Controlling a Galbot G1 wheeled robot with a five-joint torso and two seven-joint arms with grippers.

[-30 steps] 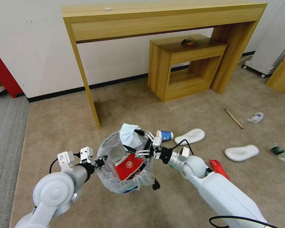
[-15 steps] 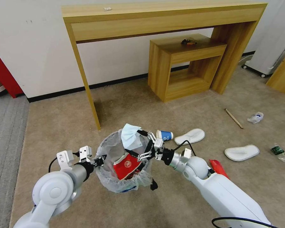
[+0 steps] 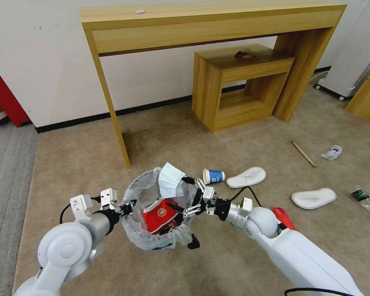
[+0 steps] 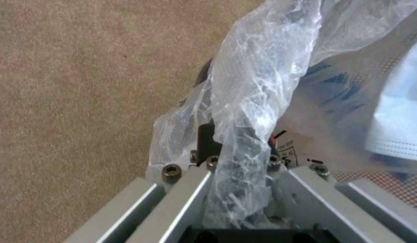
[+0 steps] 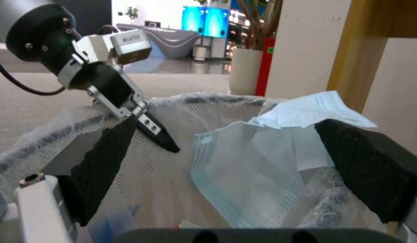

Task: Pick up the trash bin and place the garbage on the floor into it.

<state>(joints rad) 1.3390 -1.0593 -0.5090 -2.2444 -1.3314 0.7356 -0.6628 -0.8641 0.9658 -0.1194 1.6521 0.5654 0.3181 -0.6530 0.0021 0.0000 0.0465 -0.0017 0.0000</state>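
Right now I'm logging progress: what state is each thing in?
trash bin: held up, partly filled
face mask: hanging from the right claw's finger
left claw: shut on the bin's rim
right claw: open, at the bin's mouth
blue paper cup: lying on its side
slippers: on the floor

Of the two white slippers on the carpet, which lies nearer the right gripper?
The slipper beside the blue paper cup; the other slipper lies farther from the right gripper.

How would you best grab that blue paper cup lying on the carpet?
The blue cup lies on its side, open mouth toward the bin. Come from above and pinch across its round middle; both sides look free, with the slipper apart.
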